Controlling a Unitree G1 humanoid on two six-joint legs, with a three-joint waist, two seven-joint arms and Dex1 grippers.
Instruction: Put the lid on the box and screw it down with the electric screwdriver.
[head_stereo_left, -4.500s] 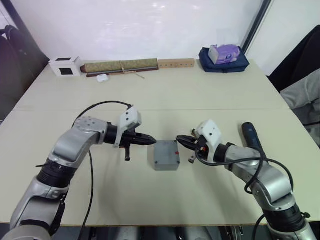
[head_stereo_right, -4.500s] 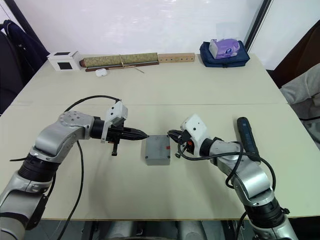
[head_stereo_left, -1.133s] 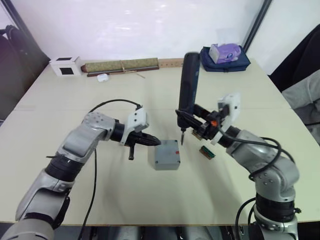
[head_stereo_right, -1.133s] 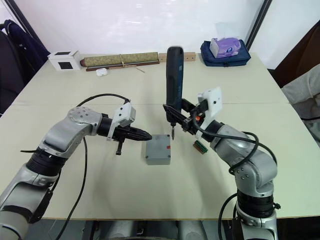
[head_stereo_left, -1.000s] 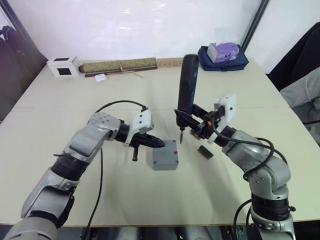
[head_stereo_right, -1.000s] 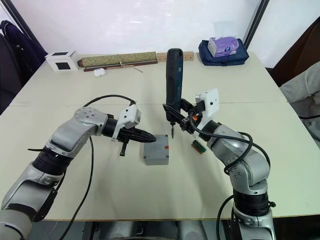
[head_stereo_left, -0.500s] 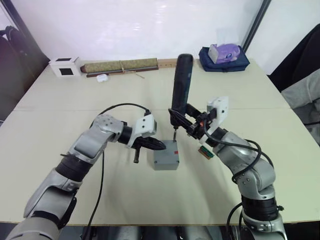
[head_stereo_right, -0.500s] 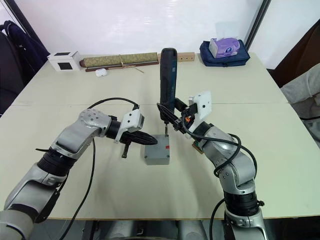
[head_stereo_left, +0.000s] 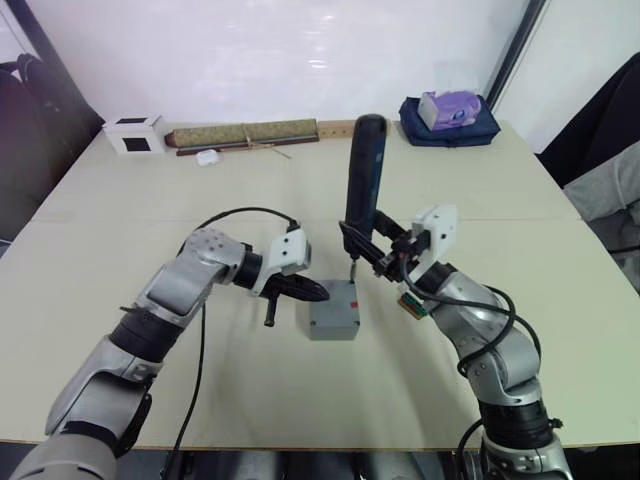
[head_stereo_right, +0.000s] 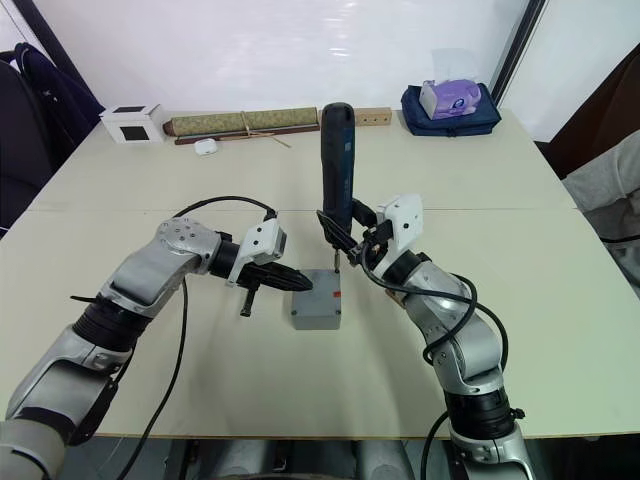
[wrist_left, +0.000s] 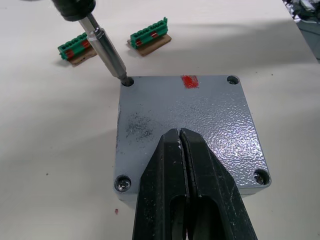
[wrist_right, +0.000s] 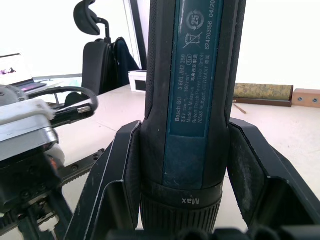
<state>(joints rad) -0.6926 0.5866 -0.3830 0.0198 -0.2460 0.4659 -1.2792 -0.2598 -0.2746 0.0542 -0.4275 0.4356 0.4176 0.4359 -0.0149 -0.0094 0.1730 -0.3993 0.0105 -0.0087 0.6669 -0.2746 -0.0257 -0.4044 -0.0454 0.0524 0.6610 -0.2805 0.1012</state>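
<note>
The grey box (head_stereo_left: 333, 325) sits mid-table with the lid (wrist_left: 220, 115) lying flat on top, a red mark near one edge. My left gripper (wrist_left: 180, 134) is shut, its tips resting on the lid's middle. My right gripper (wrist_right: 192, 165) is shut on the electric screwdriver (head_stereo_left: 362, 175), a dark blue tool held upright. Its metal bit (wrist_left: 107, 50) stands in one of the lid's two corner holes on the red-mark side. Screw heads show in the two corners on the lid's opposite side.
Two small green circuit boards (wrist_left: 150, 37) (wrist_left: 75, 48) lie on the table just right of the box. At the far edge stand a white cube (head_stereo_left: 133, 134), a long roll (head_stereo_left: 243, 133), a wooden block (head_stereo_left: 335, 127) and a blue bag (head_stereo_left: 447, 115).
The screwdriver, lying on the table 4.5 s ago, is now held upright in my right gripper. It has moved left until its bit meets the lid's corner. The left gripper stays at the lid.
</note>
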